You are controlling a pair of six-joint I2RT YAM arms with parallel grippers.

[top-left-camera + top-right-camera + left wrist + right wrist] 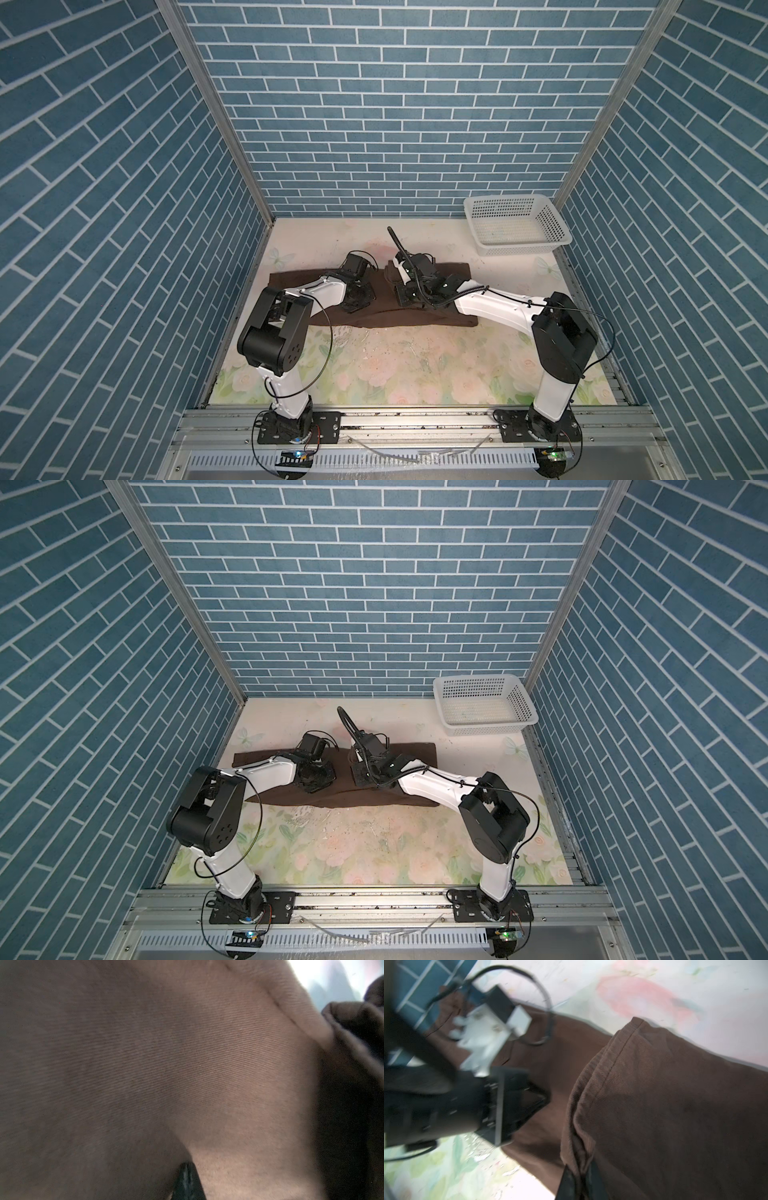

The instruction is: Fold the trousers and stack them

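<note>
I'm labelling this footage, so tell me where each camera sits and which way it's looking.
Top views: high over the front rail, looking down and back at the table, trousers and basket; left arm and right arm show whole.
Left wrist: on the left arm, close against the trousers' cloth; only a tip of the left end effector shows.
Right wrist: on the right arm, looking across the trousers at the left arm; the right end effector pinches a fold.
Shared: all show the trousers.

Left wrist view: trousers [207, 1064] swamp the lens, one dark fingertip [187, 1180] just poking in at the edge. Right wrist view: left gripper [529, 1103] a blur, right gripper [581, 1184] cut off by the frame. Both top views: left arm [316, 291] and right arm [490, 307] hide the jaws.
</note>
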